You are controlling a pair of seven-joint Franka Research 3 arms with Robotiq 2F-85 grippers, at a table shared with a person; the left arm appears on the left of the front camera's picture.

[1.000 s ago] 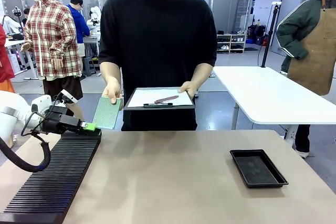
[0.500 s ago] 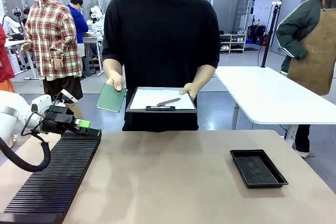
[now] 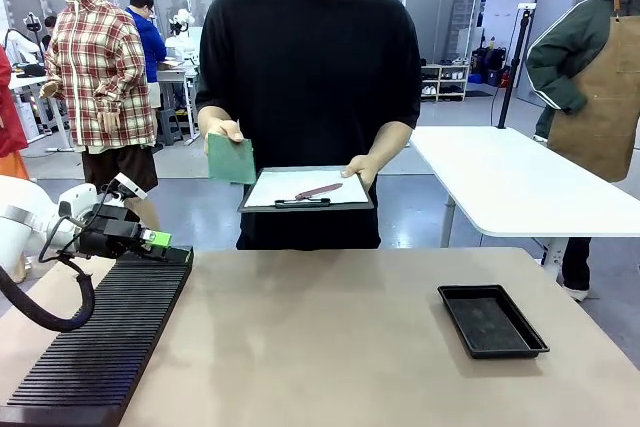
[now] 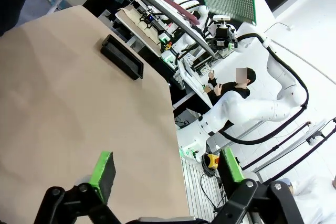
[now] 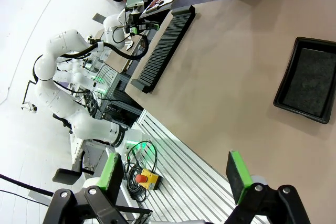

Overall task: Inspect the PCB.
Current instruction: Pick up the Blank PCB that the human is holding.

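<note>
A hand of the person [image 3: 222, 131] pinches the PCB [image 3: 232, 159] upright at ten o'clock of the clipboard [image 3: 300, 207]; we judge inspection underway. Our left gripper [image 3: 160, 239] hangs spread and empty at ten o'clock of the table; next we probably take the board back.

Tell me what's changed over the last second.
The person's hand lifted the PCB up from beside the clipboard and tipped it upright. The left gripper, open, drew back slightly. The clipboard, tray and rack stayed put.
</note>
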